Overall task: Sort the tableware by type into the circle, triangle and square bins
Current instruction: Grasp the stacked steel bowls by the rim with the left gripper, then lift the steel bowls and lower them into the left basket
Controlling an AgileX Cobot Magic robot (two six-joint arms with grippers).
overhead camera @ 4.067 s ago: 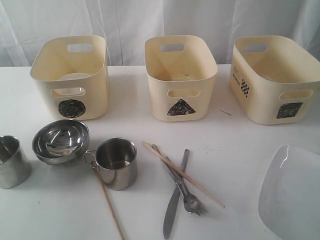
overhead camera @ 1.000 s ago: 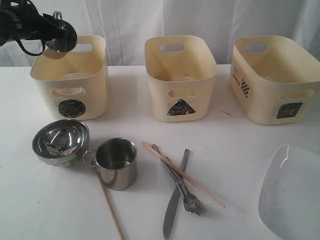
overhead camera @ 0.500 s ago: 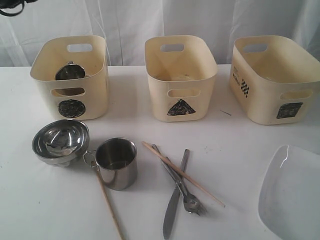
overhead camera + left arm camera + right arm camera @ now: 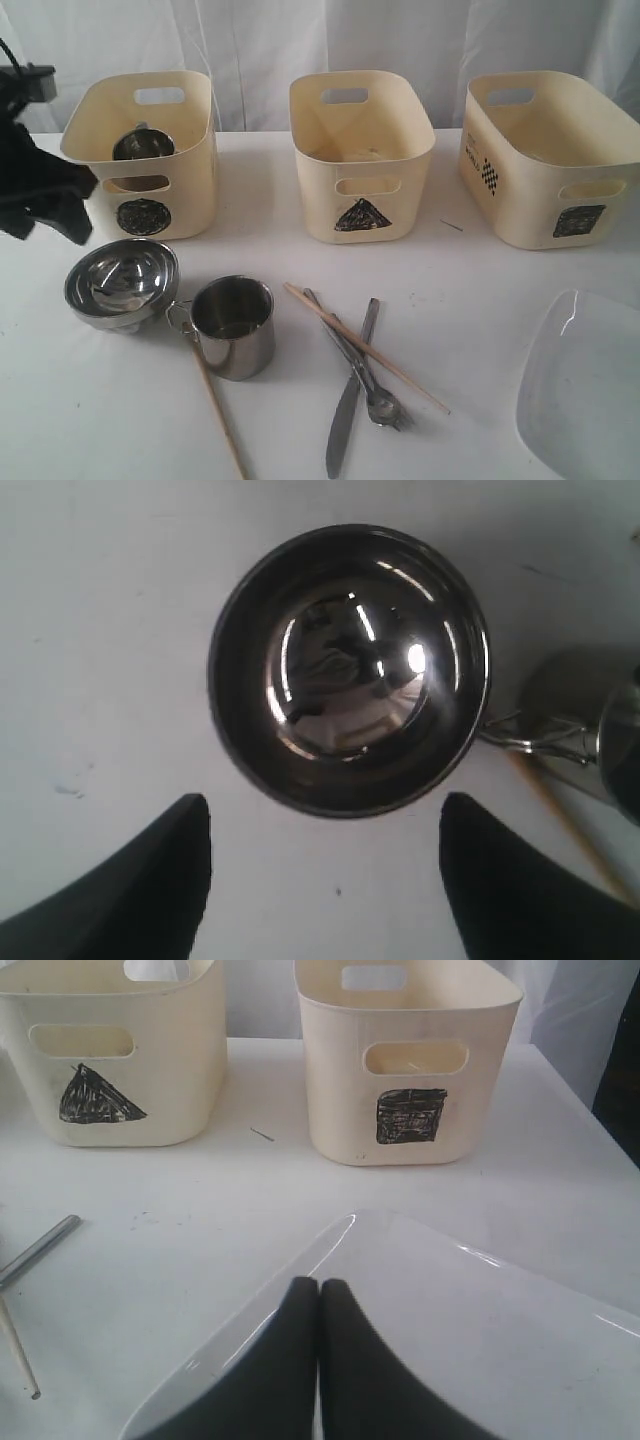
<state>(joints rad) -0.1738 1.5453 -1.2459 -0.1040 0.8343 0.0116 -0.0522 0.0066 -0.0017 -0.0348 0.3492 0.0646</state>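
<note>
L gripper (image 4: 45,215) jaws wide, empty, hovers over steel bowl (image 4: 122,282), lower left of ext. frame; next step prob.: descend, pinch rim, lift to circle bin (image 4: 190,190); R gripper (image 4: 320,1290) pinched closed above white plate (image 4: 480,1310).

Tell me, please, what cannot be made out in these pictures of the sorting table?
- White plate: exterior view, cut off by the right and bottom edges; right wrist view, near part behind the shut right tool.
- Circle bin: exterior view, its front wall hides anything beneath the steel cup.
- Triangle bin: exterior view, floor hidden by its front wall.
</note>
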